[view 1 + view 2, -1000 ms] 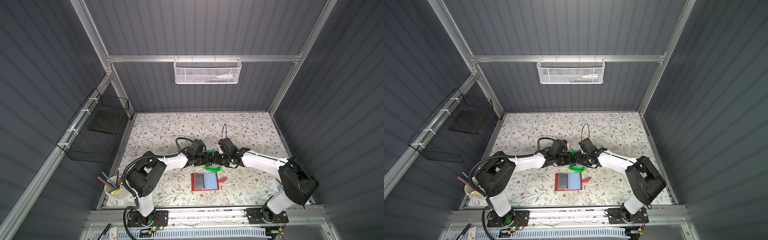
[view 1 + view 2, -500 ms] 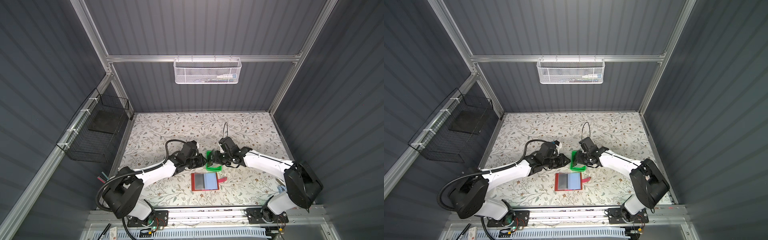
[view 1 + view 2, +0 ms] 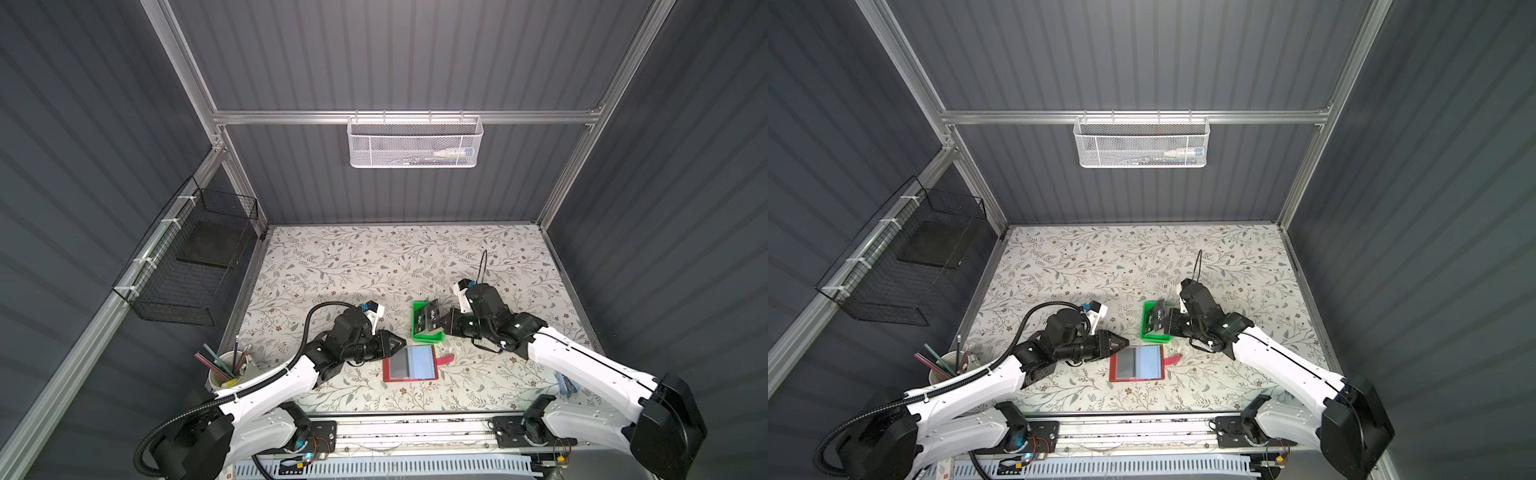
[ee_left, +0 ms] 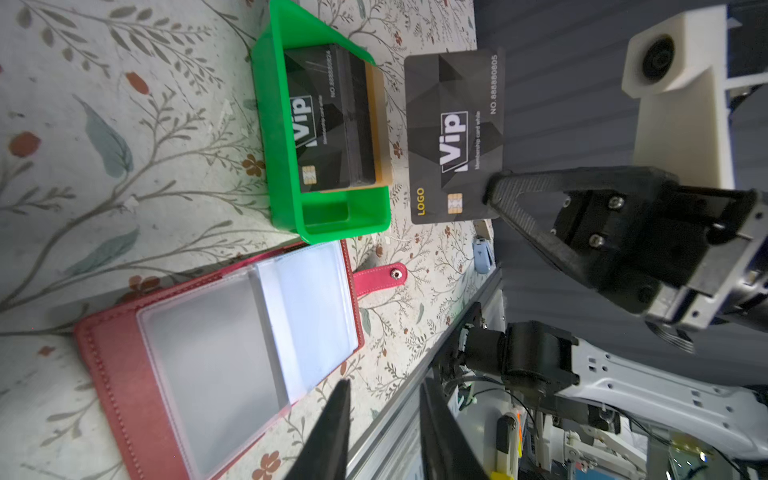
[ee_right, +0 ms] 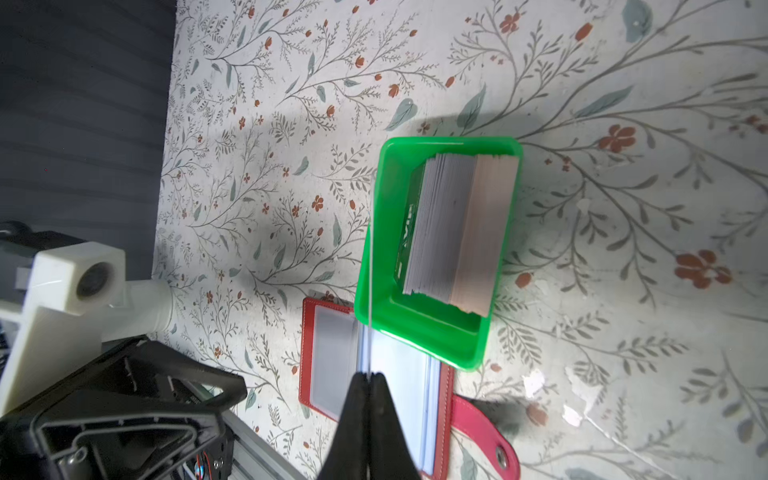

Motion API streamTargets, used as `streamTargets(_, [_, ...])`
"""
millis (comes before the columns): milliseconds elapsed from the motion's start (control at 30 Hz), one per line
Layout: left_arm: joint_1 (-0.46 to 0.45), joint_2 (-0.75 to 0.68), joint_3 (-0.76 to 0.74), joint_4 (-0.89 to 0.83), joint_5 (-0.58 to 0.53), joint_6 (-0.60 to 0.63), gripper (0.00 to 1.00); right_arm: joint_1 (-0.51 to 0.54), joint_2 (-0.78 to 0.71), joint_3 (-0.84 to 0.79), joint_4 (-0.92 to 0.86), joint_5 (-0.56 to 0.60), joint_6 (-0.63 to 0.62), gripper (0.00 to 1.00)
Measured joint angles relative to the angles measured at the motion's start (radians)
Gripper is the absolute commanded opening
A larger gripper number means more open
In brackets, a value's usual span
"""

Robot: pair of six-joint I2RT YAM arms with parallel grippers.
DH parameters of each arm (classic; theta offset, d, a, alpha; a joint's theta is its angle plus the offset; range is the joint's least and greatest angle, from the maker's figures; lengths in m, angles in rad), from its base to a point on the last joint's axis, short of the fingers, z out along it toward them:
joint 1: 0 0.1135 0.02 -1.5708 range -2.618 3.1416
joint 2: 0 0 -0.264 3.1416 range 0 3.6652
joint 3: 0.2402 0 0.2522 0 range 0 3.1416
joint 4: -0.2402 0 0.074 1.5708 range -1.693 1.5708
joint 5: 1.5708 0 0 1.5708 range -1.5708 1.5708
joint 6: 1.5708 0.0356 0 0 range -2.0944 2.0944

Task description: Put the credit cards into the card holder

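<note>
Biggest first: the floral table (image 3: 374,257), laid out whole only in both top views. Next the left arm (image 3: 266,386) and the right arm (image 3: 582,365), reaching in from the front rail toward the middle.

Then the left gripper (image 3: 400,343), moving in the air over the far left corner of the card holder (image 3: 410,363). Reads as one dark wedge from above. Over in the left wrist view, fingers (image 4: 336,419) plainly parted with only air between. Not touching the holder.

Over to the right gripper (image 3: 444,325), clamped on one black Vip card (image 3: 434,313), up in the air by the right side of the green tray (image 3: 415,328). Full face only in the left wrist view: black Vip card (image 4: 453,137) with chip, LOGO and number, pinched at the corner near the chip. Right wrist view shrinks that black Vip card (image 5: 369,270) to a thin pale line running out of the closed fingertips (image 5: 357,399).

Back to the card holder: lying open and flat near the front edge, clear sleeves up, snap tab (image 3: 445,360) poking right. Just behind it the green tray, edges meeting or nearly so.

Inside the tray, the rest of the credit cards (image 4: 332,120) in a leaning stack. Black Vip front and tan back in the left wrist view, mostly grey-white and tan edges in the right wrist view, the Vip front at a slant.
</note>
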Motion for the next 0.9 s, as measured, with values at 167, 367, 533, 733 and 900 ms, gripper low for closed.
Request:
streamTargets(167, [-0.001, -0.018, -0.080, 0.132, 0.048, -0.056, 0.32, 0.001, -0.154, -0.077, 0.004, -0.041, 0.012, 0.00])
streamTargets(367, [-0.008, -0.021, -0.143, 0.283, 0.068, -0.115, 0.32, 0.001, -0.274, -0.164, 0.047, -0.106, 0.049, 0.00])
streamTargets(533, [-0.034, -0.011, -0.169, 0.393, 0.067, -0.148, 0.32, 0.001, -0.313, -0.229, 0.125, -0.183, 0.104, 0.00])
streamTargets(733, [-0.069, 0.022, -0.173, 0.488, 0.060, -0.166, 0.32, 0.003, -0.348, -0.302, 0.222, -0.241, 0.174, 0.00])
streamTargets(900, [-0.087, 0.056, -0.175, 0.542, 0.050, -0.175, 0.31, 0.003, -0.374, -0.341, 0.286, -0.270, 0.217, 0.00])
